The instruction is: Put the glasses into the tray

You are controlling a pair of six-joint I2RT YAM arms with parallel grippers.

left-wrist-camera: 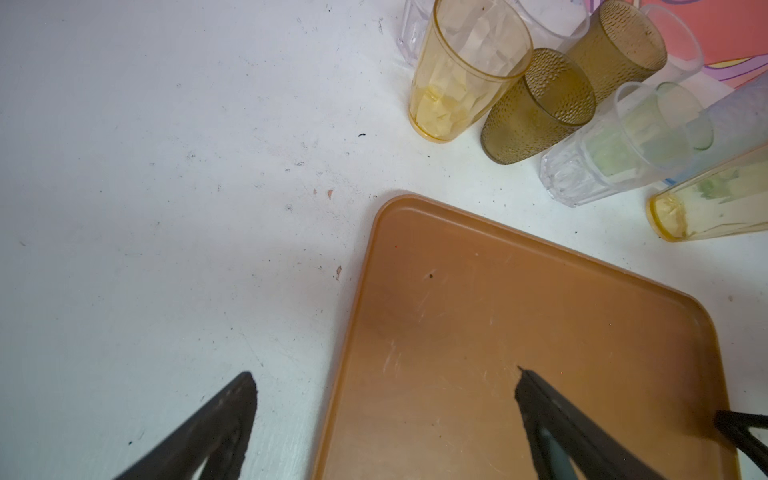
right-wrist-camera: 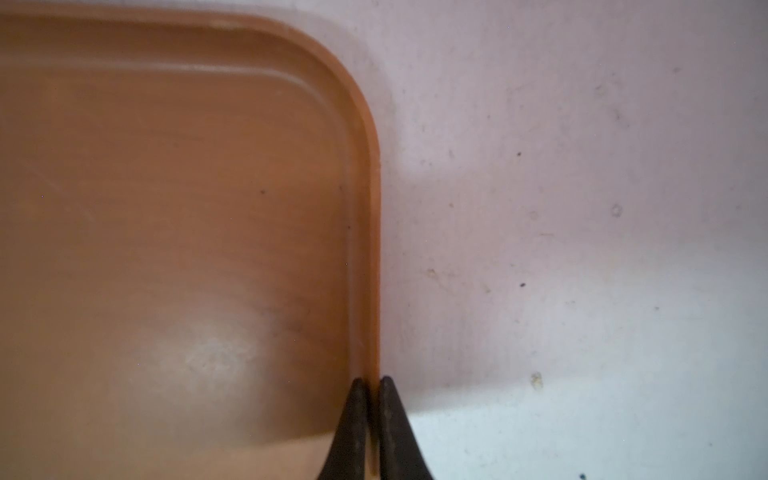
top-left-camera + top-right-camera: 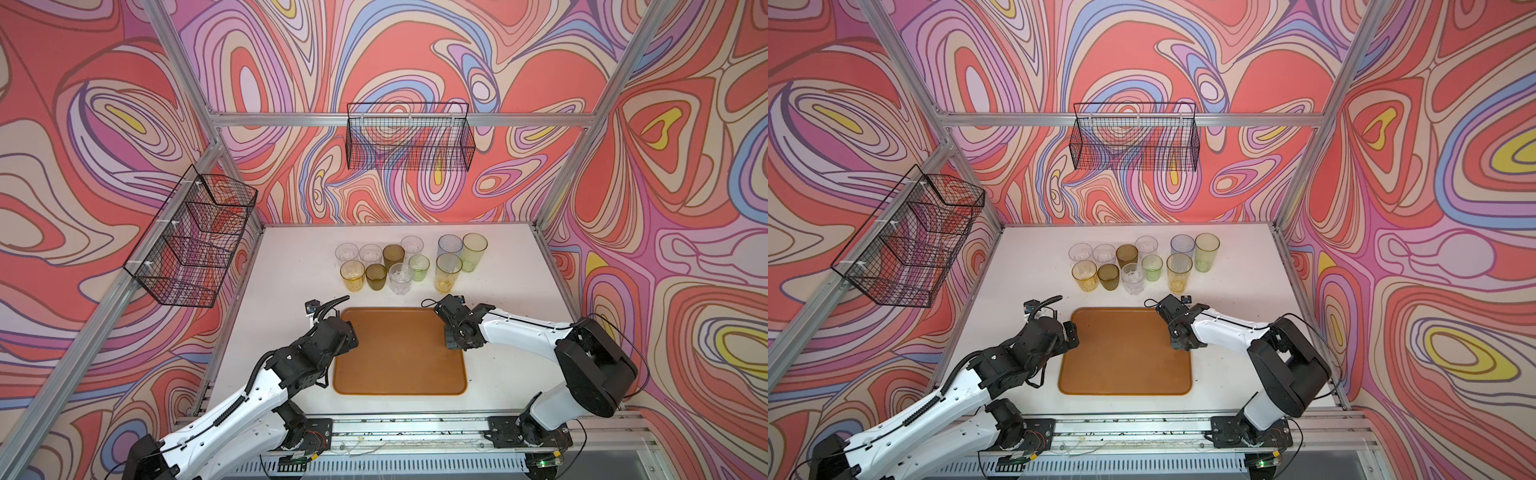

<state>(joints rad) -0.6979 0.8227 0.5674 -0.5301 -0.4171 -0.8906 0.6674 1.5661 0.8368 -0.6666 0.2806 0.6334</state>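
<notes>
The glasses (image 3: 399,266) stand upright in a cluster on the white table behind the tray, short clear, amber, olive and green ones with three taller ones (image 3: 459,257) at the right. The orange-brown tray (image 3: 399,353) lies flat with nothing on it. My left gripper (image 1: 384,374) hangs open over the tray's left rim, one finger over the table and one over the tray (image 1: 519,291). An amber glass (image 1: 465,75) and an olive one (image 1: 536,108) stand beyond it. My right gripper (image 2: 371,380) is shut on the right rim of the tray (image 2: 166,187).
Two black wire baskets hang on the walls, one at the back (image 3: 407,137) and one at the left (image 3: 195,237). Aluminium frame posts stand at the table's corners. Bare white table (image 3: 282,274) lies left of the glasses.
</notes>
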